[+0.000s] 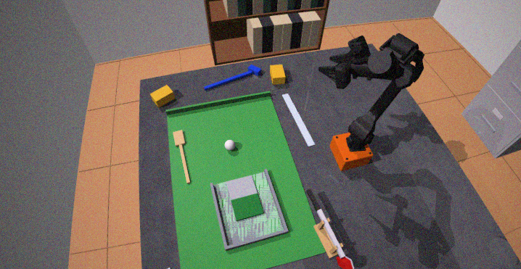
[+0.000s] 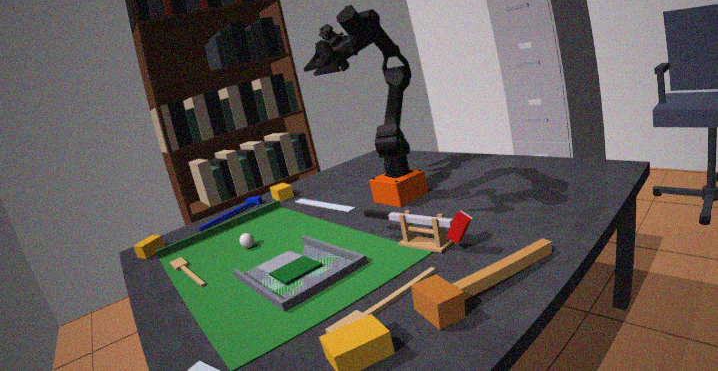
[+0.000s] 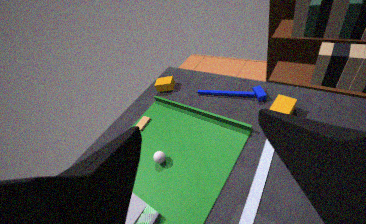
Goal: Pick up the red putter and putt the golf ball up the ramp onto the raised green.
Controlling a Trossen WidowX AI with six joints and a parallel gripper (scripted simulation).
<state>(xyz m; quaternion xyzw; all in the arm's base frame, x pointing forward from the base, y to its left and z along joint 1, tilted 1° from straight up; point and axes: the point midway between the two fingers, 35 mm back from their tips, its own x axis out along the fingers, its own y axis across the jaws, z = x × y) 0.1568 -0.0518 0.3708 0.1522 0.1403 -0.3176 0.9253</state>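
Jaws stand wide open w/ nothing between, high over desk (image 1: 400,201). Red putter (image 1: 331,233) rests on its wooden stand (image 1: 325,238), far below & behind them. Swing round, descend, grip black handle, squarely.

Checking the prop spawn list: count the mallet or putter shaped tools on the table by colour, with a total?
Red: 1, the putter on its wooden stand
Blue: 1
Small tan: 1, on the green mat
Orange head: 1
Tan, behind a yellow block: 1
Total: 5
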